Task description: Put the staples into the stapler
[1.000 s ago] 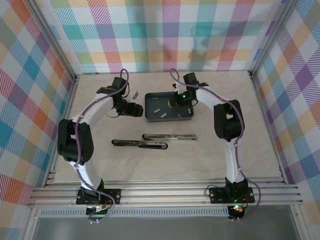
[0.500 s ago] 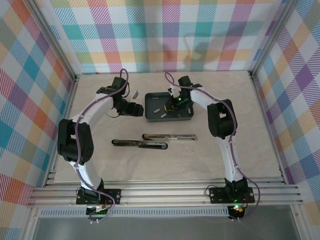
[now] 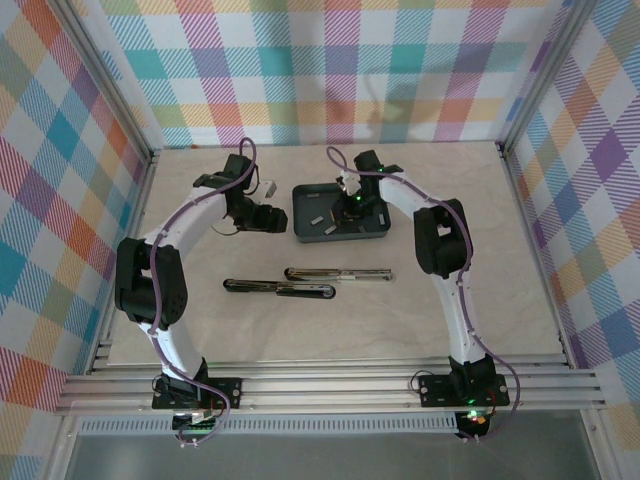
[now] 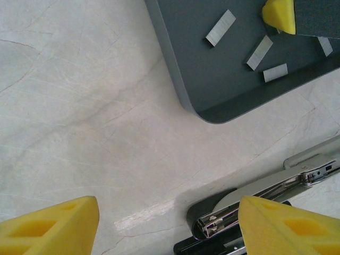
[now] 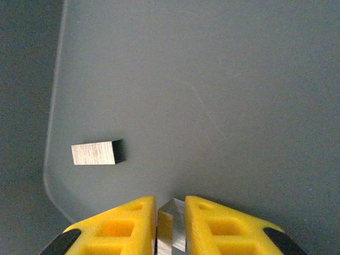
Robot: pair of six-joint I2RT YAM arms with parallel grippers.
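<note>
The staples (image 4: pixel 220 27) are judged light, stiff, brittle, best taken across the flat sides; they lie inside the tray (image 4: pixel 175 64). One strip (image 5: pixel 171 226) is pinched between the near-closed right fingers (image 5: pixel 119 223); the left fingers (image 4: pixel 48 228) are spread wide, empty.

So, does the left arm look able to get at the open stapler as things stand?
Probably yes. The left gripper is open above the table beside a corner of the tray, and the stapler lies nearby with nothing between. The right gripper, shut on a staple strip inside the tray, stands clear.
</note>
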